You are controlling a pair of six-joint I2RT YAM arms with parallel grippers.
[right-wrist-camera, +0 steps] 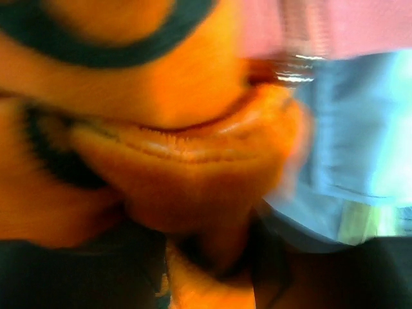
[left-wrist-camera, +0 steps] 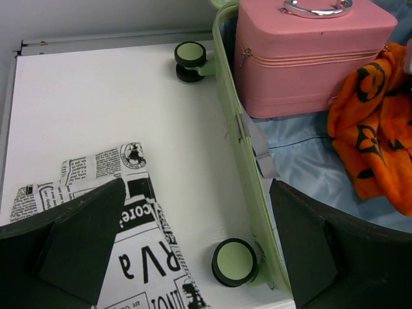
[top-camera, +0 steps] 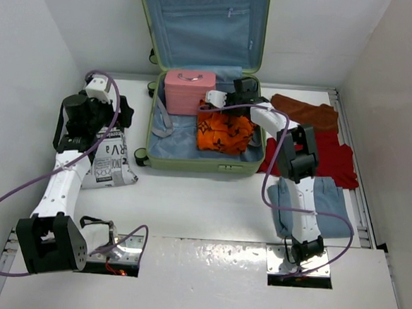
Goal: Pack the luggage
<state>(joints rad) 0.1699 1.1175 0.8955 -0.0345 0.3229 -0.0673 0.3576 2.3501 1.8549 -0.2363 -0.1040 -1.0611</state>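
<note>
open luggage, soft load inside

the luggage lies open on the table, far middle, lid raised at the back. its ribbed shell looks stiff, bulky and smooth, so the rim or lid edge seems the surest hold. the left end effector gapes wide, empty. the right end effector sits at the orange cloth; its wrist view is blurred, so i cannot tell whether it grips.

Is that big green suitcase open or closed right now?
Open. The luggage has its lid raised at the back, showing blue lining, and a pink case and an orange cloth lie inside.
</note>
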